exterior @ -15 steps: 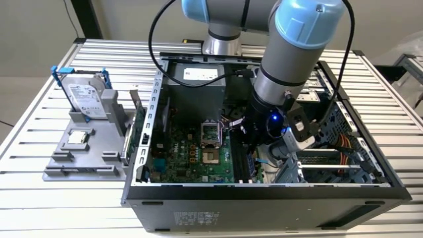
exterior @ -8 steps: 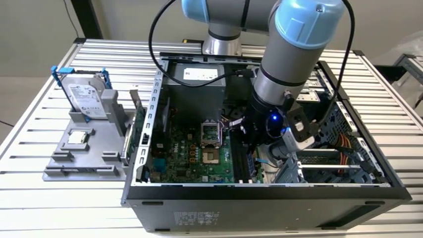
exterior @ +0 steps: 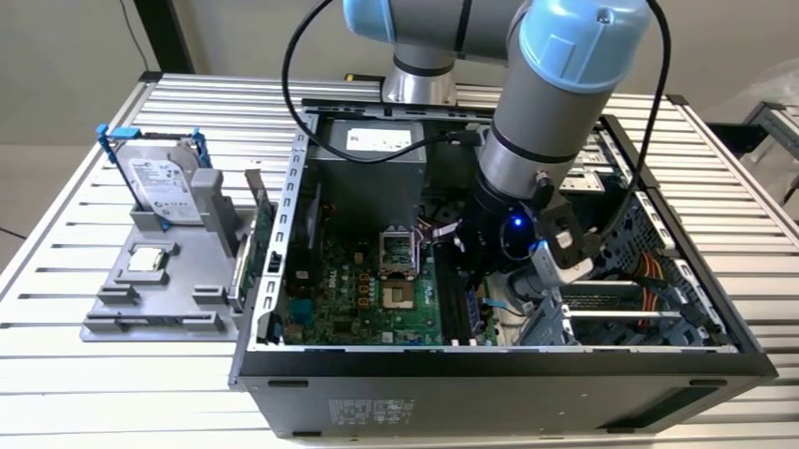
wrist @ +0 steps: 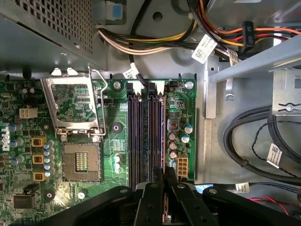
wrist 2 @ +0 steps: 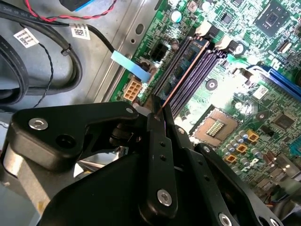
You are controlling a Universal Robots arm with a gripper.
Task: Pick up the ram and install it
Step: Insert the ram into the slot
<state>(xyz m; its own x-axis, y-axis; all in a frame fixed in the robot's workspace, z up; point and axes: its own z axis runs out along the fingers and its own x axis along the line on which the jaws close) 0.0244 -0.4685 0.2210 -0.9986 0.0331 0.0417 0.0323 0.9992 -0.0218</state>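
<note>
With the end effector [wrist 2: 157, 110] clamped on the ram [wrist 2: 181, 77], edge-on over the slots [wrist: 146, 134] inside the case [exterior: 500, 360], you should keep it parallel and press squarely.

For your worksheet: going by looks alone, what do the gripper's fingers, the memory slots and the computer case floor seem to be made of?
Gripper fingers: probably matte black metal or hard plastic; flat machined-looking links with silver screws.
Memory slots: likely moulded dark plastic; long, ridged, dull-surfaced.
Case floor: apparently bare sheet metal; grey, faintly shiny, with stamped holes and folded edges.
The ram, held edge-on, shows a thin coppery line.
</note>
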